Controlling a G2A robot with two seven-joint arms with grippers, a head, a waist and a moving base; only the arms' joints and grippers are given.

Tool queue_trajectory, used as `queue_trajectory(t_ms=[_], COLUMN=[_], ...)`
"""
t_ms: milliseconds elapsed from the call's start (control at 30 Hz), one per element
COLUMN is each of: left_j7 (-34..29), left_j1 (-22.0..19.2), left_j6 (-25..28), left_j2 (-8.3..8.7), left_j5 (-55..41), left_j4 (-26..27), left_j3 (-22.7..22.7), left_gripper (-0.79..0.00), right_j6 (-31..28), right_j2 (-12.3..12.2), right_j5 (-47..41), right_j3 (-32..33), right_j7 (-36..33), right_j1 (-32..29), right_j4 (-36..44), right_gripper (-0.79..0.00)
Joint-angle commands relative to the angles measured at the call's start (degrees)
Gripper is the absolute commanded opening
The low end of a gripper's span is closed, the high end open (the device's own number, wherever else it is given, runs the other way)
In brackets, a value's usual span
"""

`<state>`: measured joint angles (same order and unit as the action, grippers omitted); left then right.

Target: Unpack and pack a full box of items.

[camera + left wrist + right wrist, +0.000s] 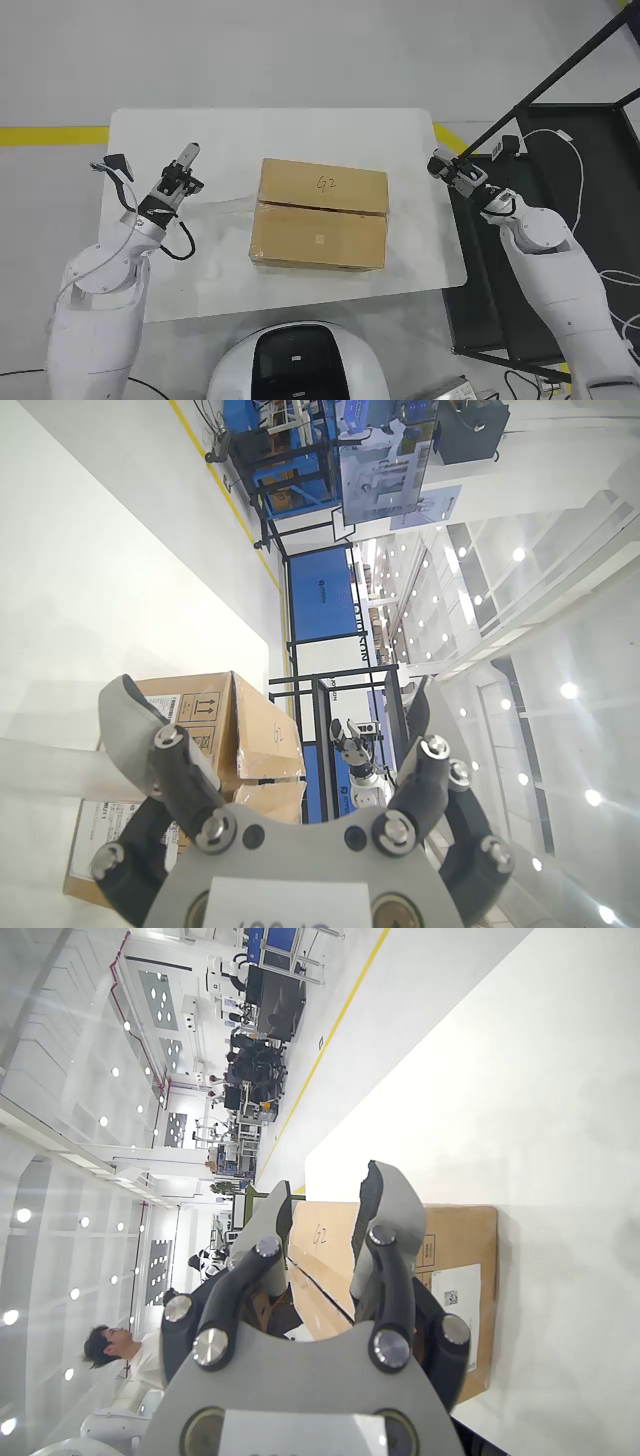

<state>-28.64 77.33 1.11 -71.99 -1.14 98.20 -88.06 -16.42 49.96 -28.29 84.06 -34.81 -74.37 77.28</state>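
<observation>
On table point(210, 285) centre: cardboard box point(320, 215), flaps folded shut, contents hidden.

A brown cardboard box point(322, 213) lies flat near the middle of the white table point(300, 135), its long side running left to right and turned slightly askew. Its two top flaps are folded down and meet along a dark seam running the length of the lid. A handwritten mark sits on the far flap, and one side wall carries a white sticker point(452, 1295)
</observation>
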Motion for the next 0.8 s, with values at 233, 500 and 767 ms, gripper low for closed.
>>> queue_trajectory(t_ms=[233, 500, 767], left_j7=[0.15, -9.45, -26.13], left_j1=[-0.12, -4.44, -11.0], left_j6=[0.22, 2.36, 8.84], left_j2=[0.03, 0.62, 1.71], left_j5=[0.25, -5.54, -8.84], left_j4=[0.2, -5.87, -15.04], left_j3=[-0.06, -0.81, -0.27], left_gripper=[0.0, 0.0, 0.0], right_j6=[0.36, 0.26, -5.53], right_j2=[0.05, -0.31, -0.25], right_j5=[-0.3, -2.65, -0.14], right_j3=[-0.37, 0.39, -2.33], right_j7=[-1.34, -16.79, -31.0], right_j1=[-0.3, 0.37, 3.04], right_j4=[0.57, -1.52, -6.38], right_gripper=[0.0, 0.0, 0.0])
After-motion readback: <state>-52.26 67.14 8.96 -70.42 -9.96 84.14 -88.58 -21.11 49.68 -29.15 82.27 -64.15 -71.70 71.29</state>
